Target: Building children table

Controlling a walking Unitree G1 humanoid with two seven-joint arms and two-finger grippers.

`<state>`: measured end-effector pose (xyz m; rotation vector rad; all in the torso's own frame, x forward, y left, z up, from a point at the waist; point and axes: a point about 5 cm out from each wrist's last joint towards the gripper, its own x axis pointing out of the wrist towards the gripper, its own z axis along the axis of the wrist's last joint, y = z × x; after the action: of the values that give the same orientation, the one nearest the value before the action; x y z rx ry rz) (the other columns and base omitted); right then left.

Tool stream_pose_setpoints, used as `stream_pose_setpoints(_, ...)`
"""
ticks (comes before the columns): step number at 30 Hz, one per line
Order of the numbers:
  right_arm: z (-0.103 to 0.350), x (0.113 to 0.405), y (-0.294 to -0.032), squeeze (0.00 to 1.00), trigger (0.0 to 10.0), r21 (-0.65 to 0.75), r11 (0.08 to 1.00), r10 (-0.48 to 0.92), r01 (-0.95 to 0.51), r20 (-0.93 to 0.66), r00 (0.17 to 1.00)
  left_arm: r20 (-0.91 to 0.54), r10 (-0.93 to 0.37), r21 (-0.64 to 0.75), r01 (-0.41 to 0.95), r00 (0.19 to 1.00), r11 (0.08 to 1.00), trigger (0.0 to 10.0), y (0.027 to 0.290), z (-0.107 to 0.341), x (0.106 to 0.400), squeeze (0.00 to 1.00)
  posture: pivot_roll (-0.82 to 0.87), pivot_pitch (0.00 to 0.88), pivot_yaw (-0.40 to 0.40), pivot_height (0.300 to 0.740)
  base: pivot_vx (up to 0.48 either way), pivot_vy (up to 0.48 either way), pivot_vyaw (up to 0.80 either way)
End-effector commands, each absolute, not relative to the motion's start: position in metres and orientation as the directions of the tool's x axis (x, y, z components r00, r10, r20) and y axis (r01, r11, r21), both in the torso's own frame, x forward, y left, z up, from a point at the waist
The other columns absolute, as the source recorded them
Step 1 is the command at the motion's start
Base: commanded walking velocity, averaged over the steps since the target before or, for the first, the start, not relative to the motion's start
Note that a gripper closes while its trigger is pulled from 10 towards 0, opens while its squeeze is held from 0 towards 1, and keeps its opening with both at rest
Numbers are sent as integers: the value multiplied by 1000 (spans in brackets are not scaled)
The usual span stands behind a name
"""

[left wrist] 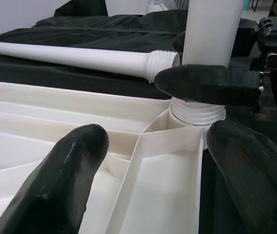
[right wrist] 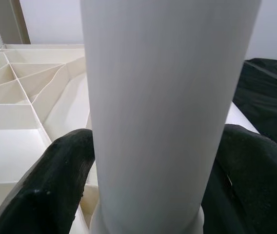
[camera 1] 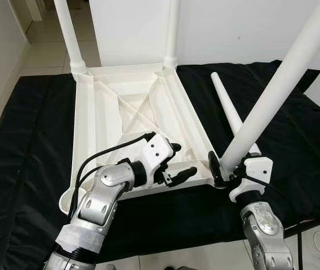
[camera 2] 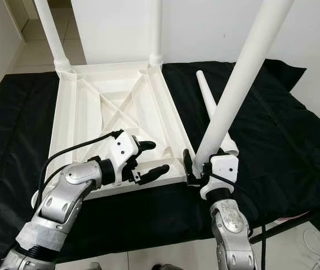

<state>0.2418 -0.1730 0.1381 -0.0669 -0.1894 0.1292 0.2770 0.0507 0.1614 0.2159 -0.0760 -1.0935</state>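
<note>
1. The right gripper (camera 1: 223,169) pinches the lower end of a white table leg (camera 1: 284,79). In the right wrist view one black finger (right wrist: 55,180) lies on each side of the leg, pressed against it.
2. The held leg stands at the near right corner of the upturned white tabletop (camera 1: 98,107), leaning up and away to the right. The left wrist view shows its threaded end (left wrist: 197,113) sitting in the corner socket.
3. The left gripper (camera 1: 181,162) is spread wide and holds nothing. It hovers over the ribbed underside of the tabletop just left of that corner, its fingertips pointing towards the leg. One finger (camera 1: 182,174) is just above the near rim.
4. The tabletop lies upside down on a black mat (camera 1: 25,140) spread over a table that stands on a pale tiled floor (camera 1: 41,50). Its underside shows a frame of straight and crossed ribs.
5. Two more legs already stand upright in the far corners, one at the far left (camera 1: 69,34) and one at the far right (camera 1: 172,34).
6. A fourth leg, loose (camera 1: 227,109), lies flat on the mat just to the right of the tabletop, passing behind the held leg, with its thin end pointing away from the robot.
7. A white wall (camera 1: 233,28) rises close behind the far edge of the tabletop. The mat lies open on both sides, wider on the right. A black cable (camera 1: 101,154) loops from the left wrist over the near left part of the tabletop.
</note>
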Motion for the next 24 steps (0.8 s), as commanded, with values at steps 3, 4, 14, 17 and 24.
stream_pose_setpoints(3,136,243,-176,0,10000,-73,988,145,-134,178,973,-14,-805,212,788,593,577,10000,53,159,281,0,-36,72,-25,740,0,0,0)
stream_pose_setpoints(4,136,243,-176,0,10000,-73,988,145,-134,178,973,-14,-805,212,788,593,577,10000,53,159,281,0,-36,72,-25,740,0,0,0)
stream_pose_setpoints(14,145,247,-183,0,10000,-140,965,248,-224,190,950,-13,-815,208,799,579,564,10000,53,158,279,0,-38,72,-23,740,0,0,0)
stream_pose_setpoints(17,147,250,-188,0,10000,-149,948,304,-280,175,936,-16,-823,200,809,567,553,10000,53,158,277,0,-39,70,-22,740,0,0,0)
stream_pose_setpoints(24,150,255,-196,0,10000,-218,880,453,-421,125,883,-43,-840,207,827,541,522,10000,52,156,276,0,-38,61,-19,740,0,0,0)
